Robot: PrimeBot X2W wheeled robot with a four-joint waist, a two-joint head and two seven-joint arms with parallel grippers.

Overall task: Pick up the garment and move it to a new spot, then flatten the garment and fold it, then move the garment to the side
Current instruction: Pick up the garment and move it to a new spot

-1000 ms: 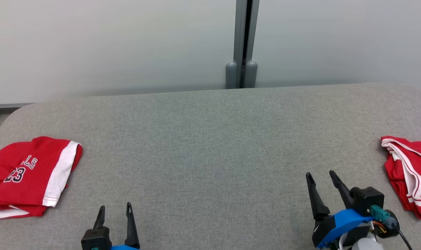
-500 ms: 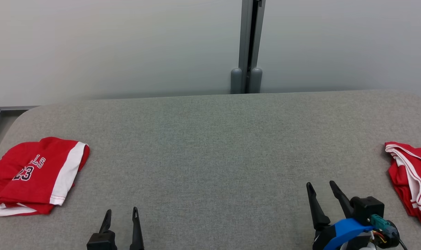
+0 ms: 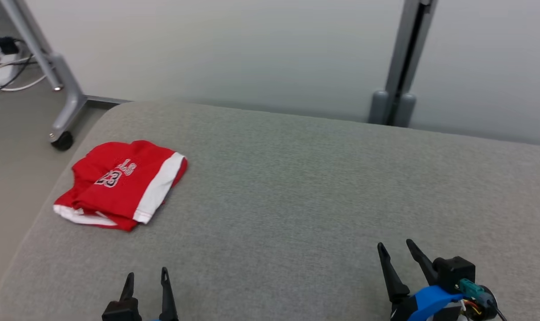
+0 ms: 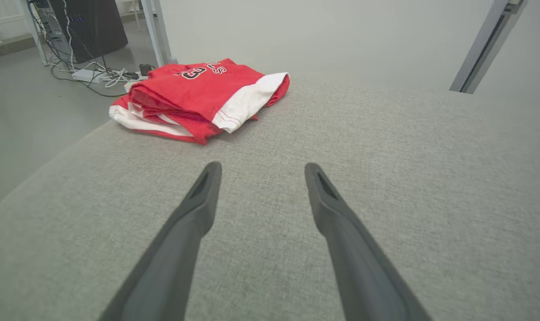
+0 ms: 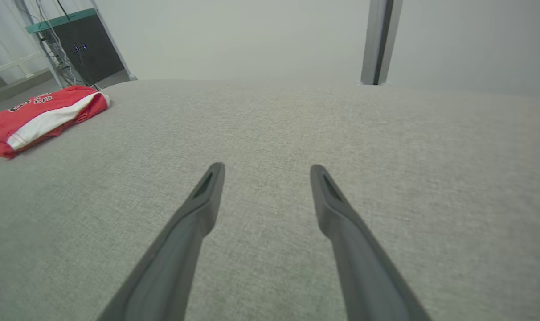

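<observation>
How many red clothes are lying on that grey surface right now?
1. The folded red garment lies near the left edge of the table, ahead of the left gripper. Others may lie beyond the pictures' edges.

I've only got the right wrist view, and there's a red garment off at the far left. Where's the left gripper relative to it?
Observer: In the head view, the left gripper is nearer the robot than the red garment and clear of it.
Operator: Open or shut?
Observer: Open. The left wrist view shows bare table between its fingers.
Operator: Is the garment near an edge?
Observer: Yes, its white hem lies close to the table's left edge.
</observation>
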